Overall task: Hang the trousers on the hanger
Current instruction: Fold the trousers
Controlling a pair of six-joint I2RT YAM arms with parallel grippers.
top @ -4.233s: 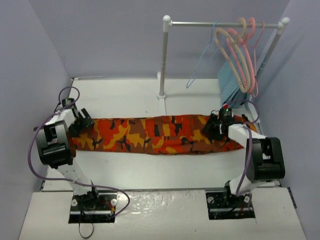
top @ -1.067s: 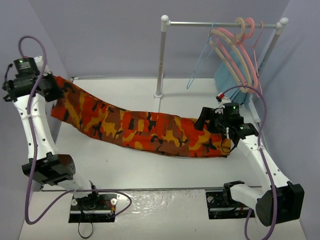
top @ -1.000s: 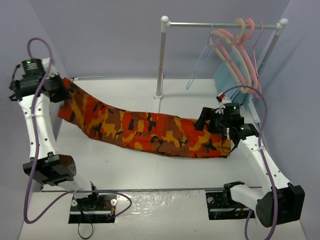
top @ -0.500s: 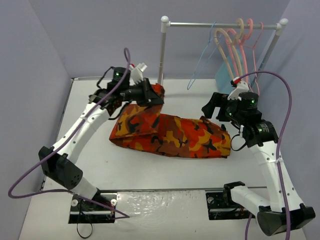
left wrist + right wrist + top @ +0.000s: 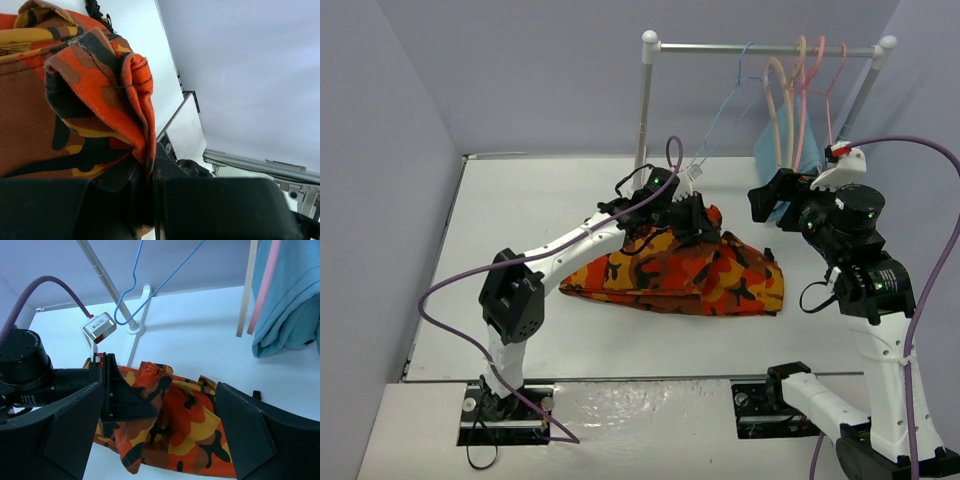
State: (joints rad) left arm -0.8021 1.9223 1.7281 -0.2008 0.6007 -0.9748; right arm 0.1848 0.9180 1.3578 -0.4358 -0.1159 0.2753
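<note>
one end of the trousers is clamped in the left claw, just above the rest, which lies folded double on the worktop. right claw jaws spread wide, empty, raised alongside. blue hanger hangs on the rail.

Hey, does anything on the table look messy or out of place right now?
Yes: the trousers lie doubled over in a rumpled heap on the table, one end pinched and lifted by the left claw. Nothing looks spilled or damaged.
</note>
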